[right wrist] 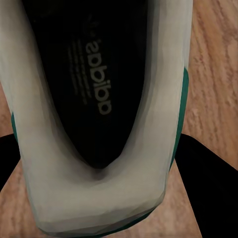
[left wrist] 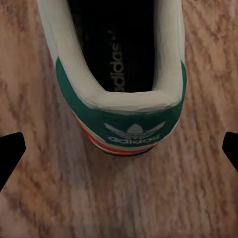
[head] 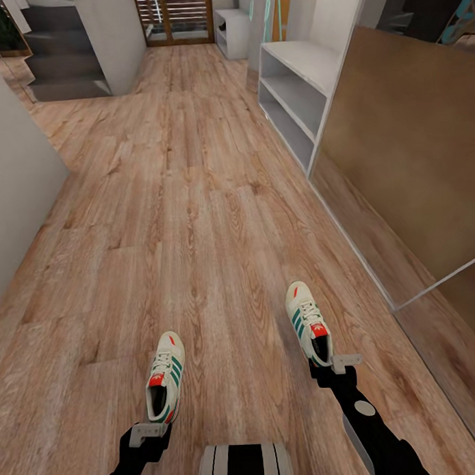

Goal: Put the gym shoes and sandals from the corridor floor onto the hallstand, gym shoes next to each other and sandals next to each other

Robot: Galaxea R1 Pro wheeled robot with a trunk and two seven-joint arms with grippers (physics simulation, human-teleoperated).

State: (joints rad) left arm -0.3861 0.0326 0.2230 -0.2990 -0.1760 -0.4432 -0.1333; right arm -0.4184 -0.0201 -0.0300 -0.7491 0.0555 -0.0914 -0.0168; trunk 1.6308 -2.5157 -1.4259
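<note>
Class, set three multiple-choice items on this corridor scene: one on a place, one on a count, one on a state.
1. The white shelf unit stands:
A. ahead on the right
B. on the left
C. behind the shoes

2. Gym shoes in the head view:
A. one
B. two
C. four

3. The right gripper is:
A. far above the floor
B. at the right gym shoe heel
C. on the shelf

Answers:
1 A, it lines the right wall.
2 B, the left gym shoe and the right one.
3 B, dark fingers flank the heel.
</note>
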